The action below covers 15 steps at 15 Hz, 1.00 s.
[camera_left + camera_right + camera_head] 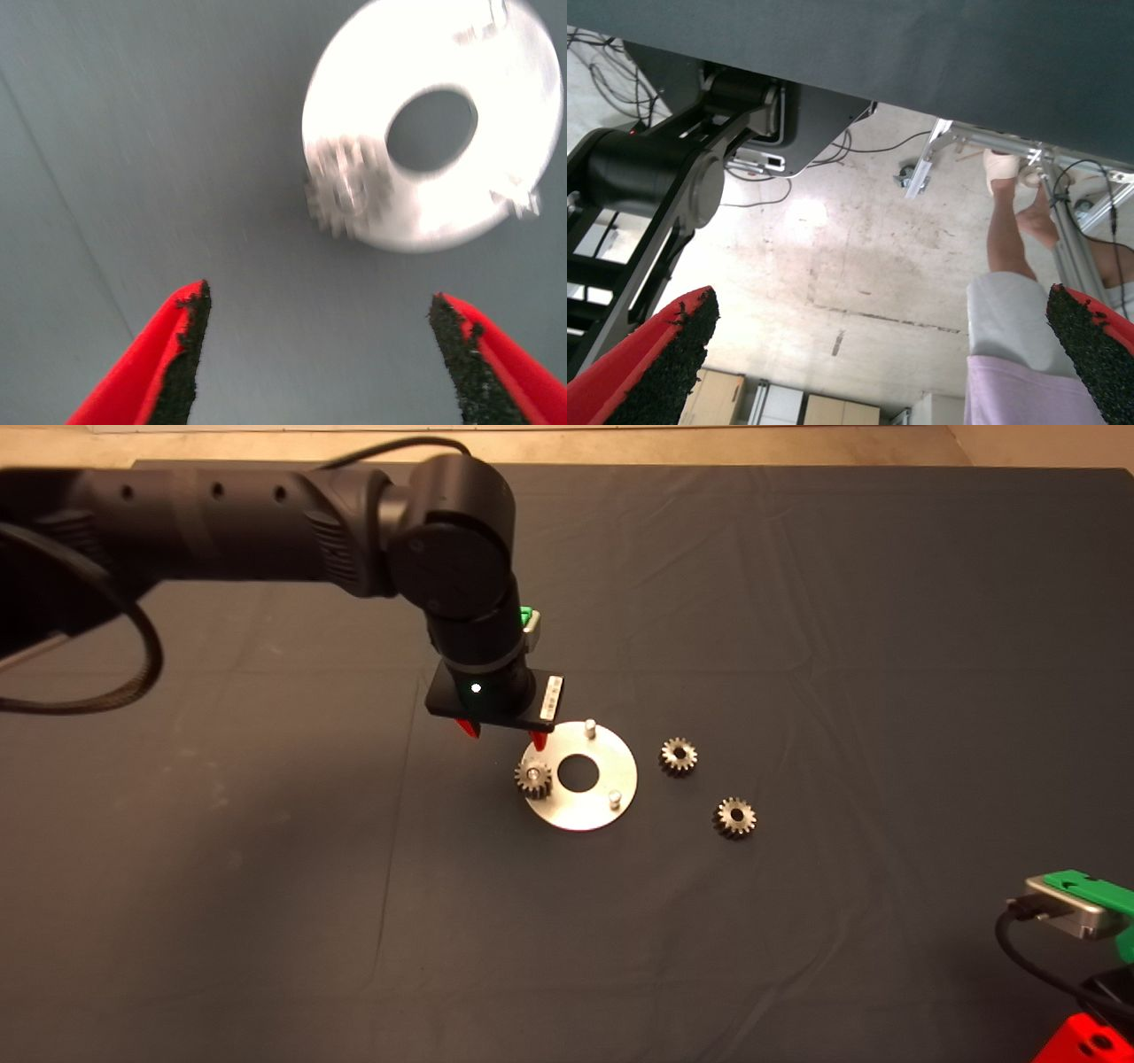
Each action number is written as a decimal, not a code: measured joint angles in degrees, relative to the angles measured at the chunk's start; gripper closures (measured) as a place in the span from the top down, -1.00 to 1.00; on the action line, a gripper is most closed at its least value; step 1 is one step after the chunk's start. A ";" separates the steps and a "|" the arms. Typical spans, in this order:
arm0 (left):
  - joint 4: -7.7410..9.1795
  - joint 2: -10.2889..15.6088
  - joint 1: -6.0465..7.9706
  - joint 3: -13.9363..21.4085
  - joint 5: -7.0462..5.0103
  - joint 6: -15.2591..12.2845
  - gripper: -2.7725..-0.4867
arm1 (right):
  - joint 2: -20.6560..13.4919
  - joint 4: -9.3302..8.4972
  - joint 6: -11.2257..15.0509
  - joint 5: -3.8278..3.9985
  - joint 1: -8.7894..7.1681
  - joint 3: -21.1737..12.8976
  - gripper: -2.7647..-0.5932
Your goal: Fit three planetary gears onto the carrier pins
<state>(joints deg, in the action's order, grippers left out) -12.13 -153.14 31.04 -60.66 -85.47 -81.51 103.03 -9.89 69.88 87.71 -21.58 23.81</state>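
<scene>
A shiny round carrier disc (585, 806) lies mid-mat with three upright pins. One planetary gear (533, 778) sits on the pin at the disc's left edge. The back pin (590, 729) and the front right pin (613, 798) are bare. Two loose gears (679, 755) (734, 817) lie on the mat right of the disc. My left gripper (500, 733) hangs open and empty just behind and left of the seated gear. In the left wrist view the disc (354, 88) and seated gear (348, 189) lie beyond the spread fingers (182, 354). My right gripper (1094, 908) is parked at the lower right, open.
The dark mat (266, 886) has creases. The left arm (221, 522) spans the back left of the mat. The right wrist view looks past the mat edge at the floor, a robot base (664, 168) and a person's leg (1005, 257).
</scene>
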 joint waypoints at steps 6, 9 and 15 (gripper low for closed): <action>1.68 17.37 -0.01 16.79 -0.06 -2.77 0.30 | 3.88 0.02 -14.08 0.02 -0.20 11.23 0.99; 2.28 26.58 0.10 27.30 -0.77 -4.30 0.40 | 9.15 0.03 -20.53 0.02 -2.33 15.16 0.99; 4.19 36.05 0.13 39.32 -1.95 -5.84 0.61 | 18.82 0.02 -34.06 -0.41 -5.44 22.13 0.99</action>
<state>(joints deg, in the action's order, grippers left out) -7.94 -117.09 31.17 -21.35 -87.42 -87.35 121.85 -9.86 35.82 87.30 -27.01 45.94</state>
